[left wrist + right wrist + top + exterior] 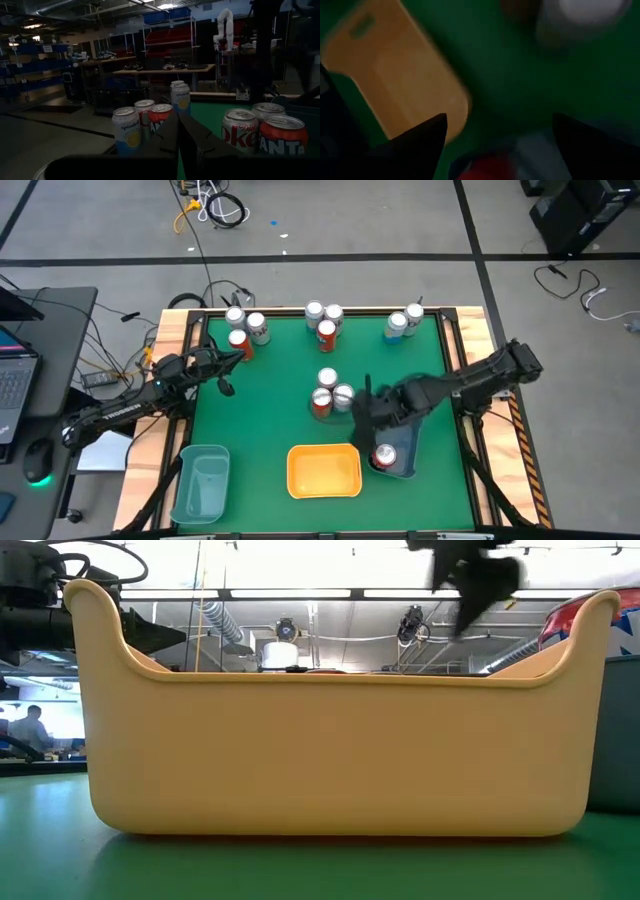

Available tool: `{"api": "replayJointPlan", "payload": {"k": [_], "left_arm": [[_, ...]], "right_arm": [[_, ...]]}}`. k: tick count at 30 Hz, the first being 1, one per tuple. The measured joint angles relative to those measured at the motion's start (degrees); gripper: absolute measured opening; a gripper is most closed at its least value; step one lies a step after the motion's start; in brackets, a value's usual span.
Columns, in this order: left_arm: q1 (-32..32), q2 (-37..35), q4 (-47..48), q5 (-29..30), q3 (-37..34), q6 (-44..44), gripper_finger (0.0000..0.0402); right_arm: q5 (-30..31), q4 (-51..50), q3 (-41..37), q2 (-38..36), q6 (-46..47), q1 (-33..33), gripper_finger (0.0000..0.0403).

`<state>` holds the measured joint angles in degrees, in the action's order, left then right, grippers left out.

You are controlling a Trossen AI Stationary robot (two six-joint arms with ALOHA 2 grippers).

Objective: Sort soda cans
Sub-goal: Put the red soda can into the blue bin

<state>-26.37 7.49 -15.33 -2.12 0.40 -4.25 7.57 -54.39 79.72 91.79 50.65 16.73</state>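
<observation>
Green surface [270,395] with cans in clusters: two silver and one red [240,343] at the far left corner, two silver over a red one [326,335] at far centre, a silver-and-blue pair [404,321] at the far right, and a middle group of two silver tops [328,378] beside a red can [321,404]. One more red can [385,457] sitting inside a dark bin [404,463] at the near right, just beside the yellow bin [324,471]; teal bin [201,483] well apart at the near left. Right claw [371,423] hovering above the gap between the middle group and the dark bin, fingers [415,145] spread wide and holding nothing, the red can and yellow bin below them in the right wrist view. Left claw [226,376] held up still at the left side, near the far-left cluster, fingers [200,142] pressed together and empty, pointing across at cans lettered Spindrift [126,131], Diet Coke [239,127] and Fanta [283,135]. Low view filled about half by the yellow bin's wall, a dark arm above it.
</observation>
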Motion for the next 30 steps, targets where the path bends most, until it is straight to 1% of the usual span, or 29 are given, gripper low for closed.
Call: {"api": "replayJointPlan", "payload": {"k": [3,6,9,14,19,23,30], "left_arm": [[0.0,0.0,0.0,0.0,0.0,0.3,0.0012],[0.0,0.0,0.0,0.0,0.0,1.5,0.0012],[0.0,0.0,0.2,0.0,0.0,2.0,0.0012],[0.0,0.0,0.3,0.0,0.0,2.1,0.0012],[0.0,0.0,0.5,0.1,0.0,2.1,0.0012],[0.0,0.4,0.7,0.6,0.0,2.1,0.0012],[0.0,0.9,0.8,0.8,0.0,2.1,0.0012]], "right_arm": [[0.9,6.4,1.2,0.0,-11.7,-4.1,0.0337],[-1.3,13.2,1.2,0.0,-22.5,-8.4,0.0332],[-2.8,17.0,1.2,0.0,-31.1,-12.3,0.0330],[-3.3,20.2,1.2,0.0,-41.1,-16.7,0.0333],[-8.3,23.7,1.4,3.7,-47.0,-18.4,0.0335],[-10.6,20.6,4.2,8.7,-50.8,-18.7,0.0334],[-10.6,7.3,15.0,17.7,-60.0,-18.3,0.0340]]}}
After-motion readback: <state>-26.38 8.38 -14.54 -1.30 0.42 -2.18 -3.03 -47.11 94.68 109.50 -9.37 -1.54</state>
